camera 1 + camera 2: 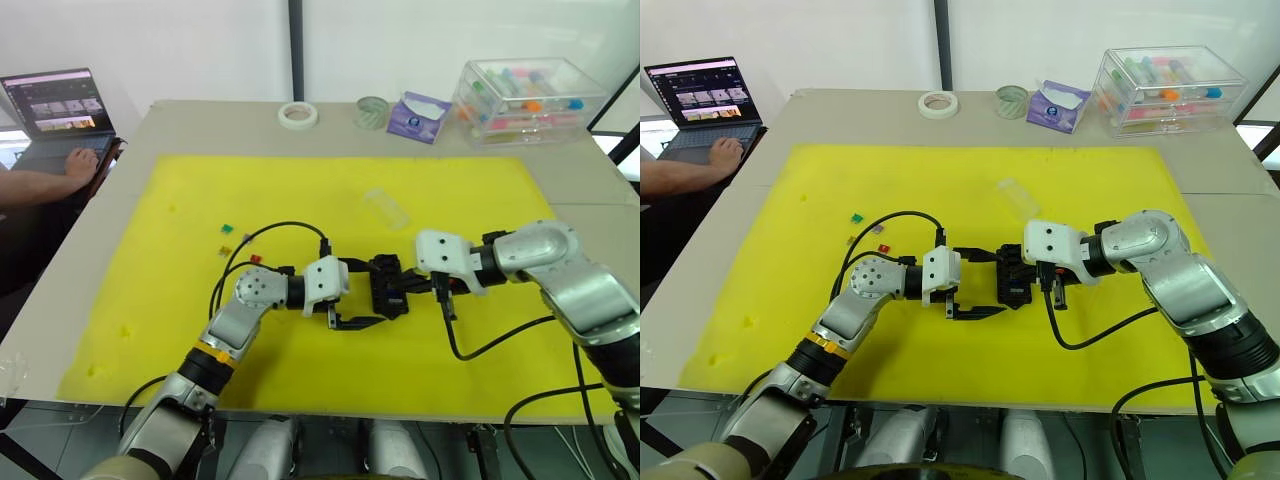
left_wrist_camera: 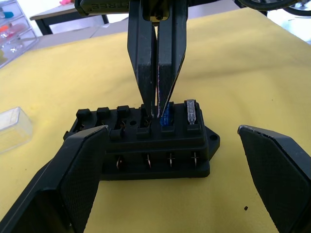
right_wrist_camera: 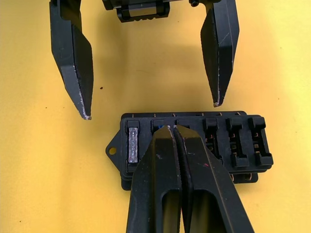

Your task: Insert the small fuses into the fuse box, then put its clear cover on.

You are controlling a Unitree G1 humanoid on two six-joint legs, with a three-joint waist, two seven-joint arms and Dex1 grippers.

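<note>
Your left pincer (image 1: 985, 282) stood spread beside the fuse box (image 1: 1013, 277); your right pincer (image 2: 156, 104), pressed together, touched its slots beside a blue fuse (image 2: 166, 116). Beyond lay the clear cover (image 1: 1017, 196); loose fuses (image 1: 883, 248) sat leftward on the worktop (image 1: 830, 110).

The right gripper (image 3: 174, 130), fingers pressed together, blocks the fuse box's (image 2: 146, 145) middle slots. The left gripper (image 3: 150, 104) gapes wide beside it. Open yellow mat (image 1: 450, 190) lies all around.
</note>
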